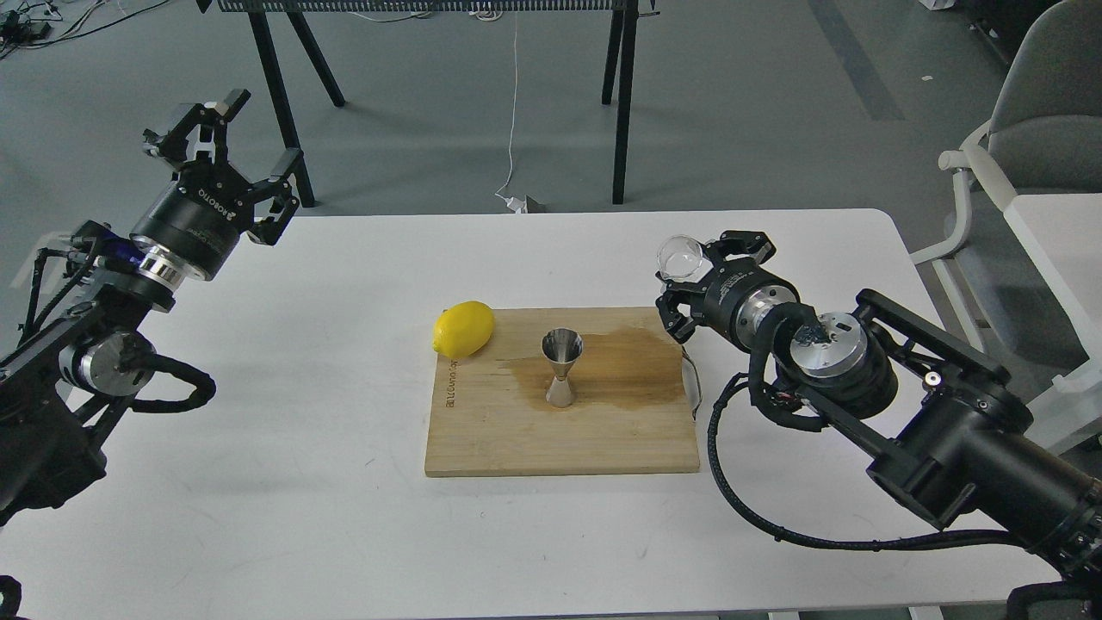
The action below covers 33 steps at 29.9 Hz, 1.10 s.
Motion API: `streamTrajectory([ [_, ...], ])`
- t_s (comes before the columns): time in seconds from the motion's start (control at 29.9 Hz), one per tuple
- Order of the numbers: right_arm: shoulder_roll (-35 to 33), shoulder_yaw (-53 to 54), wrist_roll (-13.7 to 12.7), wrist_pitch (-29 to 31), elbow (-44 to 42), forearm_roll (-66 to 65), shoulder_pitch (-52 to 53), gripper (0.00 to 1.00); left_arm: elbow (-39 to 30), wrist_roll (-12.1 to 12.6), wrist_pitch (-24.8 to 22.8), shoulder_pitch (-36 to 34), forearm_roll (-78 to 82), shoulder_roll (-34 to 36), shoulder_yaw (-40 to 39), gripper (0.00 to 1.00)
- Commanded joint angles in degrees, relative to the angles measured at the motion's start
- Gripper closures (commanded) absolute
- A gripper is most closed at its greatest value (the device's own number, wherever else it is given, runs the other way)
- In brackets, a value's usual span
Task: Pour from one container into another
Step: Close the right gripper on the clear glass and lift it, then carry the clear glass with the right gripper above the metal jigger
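A small clear glass cup (681, 257) is held in the air by my right gripper (689, 274), shut on it, above the table just beyond the right end of the wooden board (516, 439). The cup's mouth faces up and to the left. The steel hourglass jigger (561, 368) stands upright in the middle of the board, on a brown wet stain (633, 366), down and to the left of the cup. My left gripper (232, 138) hangs open and empty over the table's far left corner.
A yellow lemon (463, 329) lies at the board's far left corner. A thin wire handle (694, 392) sticks out from the board's right edge. The white table (301, 517) carries the board. A grey chair (1024, 146) stands to the right.
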Motion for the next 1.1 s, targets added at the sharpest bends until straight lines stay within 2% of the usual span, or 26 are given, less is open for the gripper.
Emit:
streamTrajectory([
  [0.0,2.32,-3.01,0.09,0.01,0.0,-0.27,2.07,0.52,0.01,0.0,0.0,0.0,0.01,0.03,0.0,0.19],
  [0.37,3.82,-5.04,0.09,0.01,3.16,-4.22,5.06,0.52,0.1,0.0,0.0,0.0,-0.08,0.03,0.0,0.19],
  [1.07,2.33,-13.65,-1.93,0.01,4.92,-12.48,7.08,0.52,0.45,0.0,0.0,0.44,0.01,-0.05,0.0,0.19],
])
